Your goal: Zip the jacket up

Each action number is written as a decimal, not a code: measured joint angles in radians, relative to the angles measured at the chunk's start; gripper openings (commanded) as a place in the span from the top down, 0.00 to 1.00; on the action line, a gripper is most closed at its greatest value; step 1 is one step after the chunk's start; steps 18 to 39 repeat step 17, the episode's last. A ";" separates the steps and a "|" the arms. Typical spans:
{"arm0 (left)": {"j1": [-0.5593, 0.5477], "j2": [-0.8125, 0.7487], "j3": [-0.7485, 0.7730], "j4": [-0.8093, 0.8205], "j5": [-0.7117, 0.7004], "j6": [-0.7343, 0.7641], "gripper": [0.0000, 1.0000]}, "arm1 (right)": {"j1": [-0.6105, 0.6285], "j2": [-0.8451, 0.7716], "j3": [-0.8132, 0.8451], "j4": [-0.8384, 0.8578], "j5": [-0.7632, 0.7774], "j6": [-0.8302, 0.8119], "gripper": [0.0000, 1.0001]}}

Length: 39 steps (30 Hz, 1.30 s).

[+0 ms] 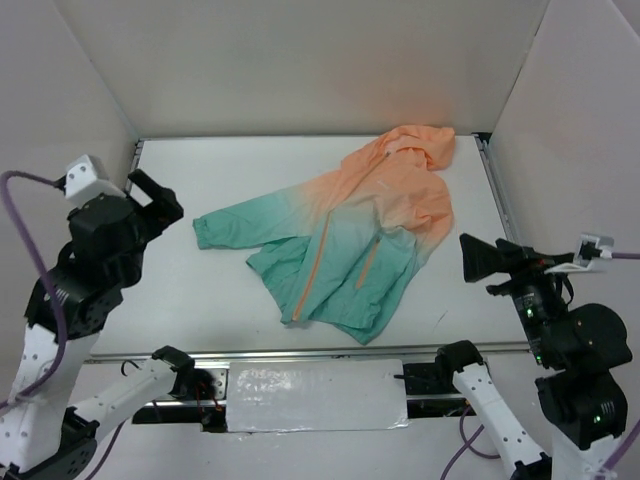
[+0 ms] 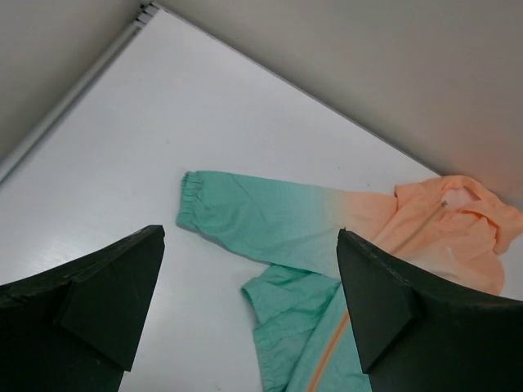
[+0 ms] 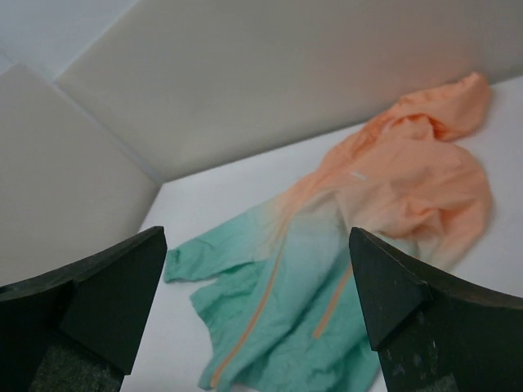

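Note:
The jacket (image 1: 350, 240) lies flat on the white table, right of centre, with its peach-orange hood at the far right and its teal hem toward me. Its orange front zipper (image 1: 312, 268) runs diagonally down to the hem, and an orange pocket zip (image 1: 368, 265) lies beside it. One teal sleeve (image 1: 225, 228) stretches out to the left. My left gripper (image 1: 160, 200) is open and empty, raised left of the sleeve cuff. My right gripper (image 1: 480, 258) is open and empty, raised right of the jacket. The jacket also shows in the left wrist view (image 2: 278, 220) and the right wrist view (image 3: 359, 204).
White walls (image 1: 300, 60) enclose the table (image 1: 230, 170) at the back and on both sides. A metal rail (image 1: 503, 200) runs along the table's right edge. A crinkled clear-wrapped panel (image 1: 315, 395) sits at the near edge between the arm bases.

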 measured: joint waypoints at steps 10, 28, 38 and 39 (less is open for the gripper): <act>0.003 -0.282 -0.073 -0.233 -0.093 0.064 0.01 | 0.020 -0.124 0.018 -0.280 0.118 -0.060 0.00; 0.004 -0.334 -0.174 -0.299 -0.095 0.064 0.01 | 0.026 -0.124 0.019 -0.312 0.113 -0.068 0.00; 0.004 -0.334 -0.174 -0.299 -0.095 0.064 0.01 | 0.026 -0.124 0.019 -0.312 0.113 -0.068 0.00; 0.004 -0.334 -0.174 -0.299 -0.095 0.064 0.01 | 0.026 -0.124 0.019 -0.312 0.113 -0.068 0.00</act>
